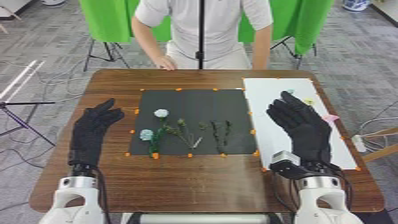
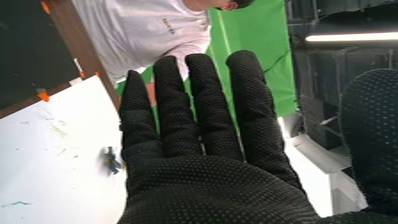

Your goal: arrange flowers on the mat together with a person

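In the head view the left hand (image 1: 95,125) is at the table's left, beside the black mat (image 1: 182,99), its fingers relaxed. The right hand (image 1: 300,122) is over the white sheet (image 1: 259,90) on the right, fingers straight and holding nothing. In the right wrist view the right hand (image 2: 206,180) has its fingers extended. On the black mat lie two pale blue flowers, an upper bloom (image 1: 161,113) and a lower bloom (image 1: 147,134), with green stems (image 1: 182,131) and darker sprigs (image 1: 226,134) to their right. A pink flower (image 1: 331,118) and a yellow one (image 1: 309,101) are on the white sheet, beside the right hand.
Orange tape pieces (image 1: 155,156) mark the edges of the mat and sheet on the brown table (image 1: 178,182). A person stands across the table, one hand at its far edge.
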`<state>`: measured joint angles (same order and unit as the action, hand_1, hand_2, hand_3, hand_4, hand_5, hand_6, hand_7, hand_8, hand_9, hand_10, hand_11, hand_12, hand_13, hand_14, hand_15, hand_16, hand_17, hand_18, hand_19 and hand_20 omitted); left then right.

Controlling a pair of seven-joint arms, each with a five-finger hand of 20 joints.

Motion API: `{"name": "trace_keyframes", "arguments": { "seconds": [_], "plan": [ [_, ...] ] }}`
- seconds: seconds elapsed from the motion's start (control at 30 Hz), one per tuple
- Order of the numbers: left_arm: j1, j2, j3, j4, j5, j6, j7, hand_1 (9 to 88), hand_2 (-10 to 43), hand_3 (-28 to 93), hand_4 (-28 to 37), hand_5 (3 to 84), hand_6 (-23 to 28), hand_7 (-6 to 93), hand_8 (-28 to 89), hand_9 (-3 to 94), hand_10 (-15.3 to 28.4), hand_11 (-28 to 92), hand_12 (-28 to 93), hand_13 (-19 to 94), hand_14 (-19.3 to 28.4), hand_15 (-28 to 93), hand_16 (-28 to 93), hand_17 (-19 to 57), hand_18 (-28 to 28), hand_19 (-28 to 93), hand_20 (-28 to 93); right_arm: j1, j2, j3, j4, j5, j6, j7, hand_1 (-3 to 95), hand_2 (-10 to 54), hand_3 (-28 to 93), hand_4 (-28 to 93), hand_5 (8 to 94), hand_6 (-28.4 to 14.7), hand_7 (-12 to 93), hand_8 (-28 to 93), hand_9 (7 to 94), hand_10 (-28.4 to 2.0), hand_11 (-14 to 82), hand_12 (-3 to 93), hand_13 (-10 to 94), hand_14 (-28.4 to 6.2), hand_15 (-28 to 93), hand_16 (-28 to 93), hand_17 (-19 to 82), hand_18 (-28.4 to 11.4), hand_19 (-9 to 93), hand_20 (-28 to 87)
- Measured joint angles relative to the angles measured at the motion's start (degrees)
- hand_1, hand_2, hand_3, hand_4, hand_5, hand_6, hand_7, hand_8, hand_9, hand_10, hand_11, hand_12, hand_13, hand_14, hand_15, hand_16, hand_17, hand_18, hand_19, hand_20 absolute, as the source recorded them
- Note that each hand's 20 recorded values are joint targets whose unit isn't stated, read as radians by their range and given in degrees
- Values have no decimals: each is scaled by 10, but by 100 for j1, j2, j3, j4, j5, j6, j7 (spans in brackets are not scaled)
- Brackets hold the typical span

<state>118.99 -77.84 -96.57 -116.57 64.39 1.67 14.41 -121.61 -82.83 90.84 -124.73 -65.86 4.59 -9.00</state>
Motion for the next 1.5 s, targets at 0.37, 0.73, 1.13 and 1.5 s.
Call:
{"name": "trace_keyframes", "arguments": {
  "seconds": [0.37,0.73,1.13,1.5],
  "plan": [
    [33,-13,-47,-32,1,0,-23,166,66,642,-283,478,56,137,-49,475,146,218,155,364,193,265,31,8,164,167,192,146,178,448,92,-975,28,-51,164,-14,762,-156,505,-11,110,-70,488,-150,63,168,470,-158,144,239,231,-157,290,411],
    [113,-5,-81,-106,0,50,-33,167,66,640,-283,476,55,139,-49,474,146,218,155,364,192,265,31,7,164,167,191,1332,1834,1376,745,-3824,53,1198,255,-93,741,-166,518,16,131,-79,475,-145,63,192,586,-139,332,238,219,-198,563,492],
    [177,-5,-133,-169,6,85,-77,168,65,642,-283,475,55,136,-48,471,147,215,154,361,192,263,31,6,164,166,191,2360,3173,885,1934,-7075,-1652,1377,312,-95,756,-219,537,45,160,-100,531,-139,129,223,619,-122,430,239,244,-201,617,530],
    [182,-4,-139,-182,34,80,-124,178,62,642,-283,473,55,136,-48,470,146,215,155,359,192,262,32,5,165,167,191,2738,3312,529,2596,-8788,-2528,1377,323,-95,777,-268,482,48,154,-100,569,-132,127,207,649,-107,424,253,261,-204,626,533]
  ]
}}
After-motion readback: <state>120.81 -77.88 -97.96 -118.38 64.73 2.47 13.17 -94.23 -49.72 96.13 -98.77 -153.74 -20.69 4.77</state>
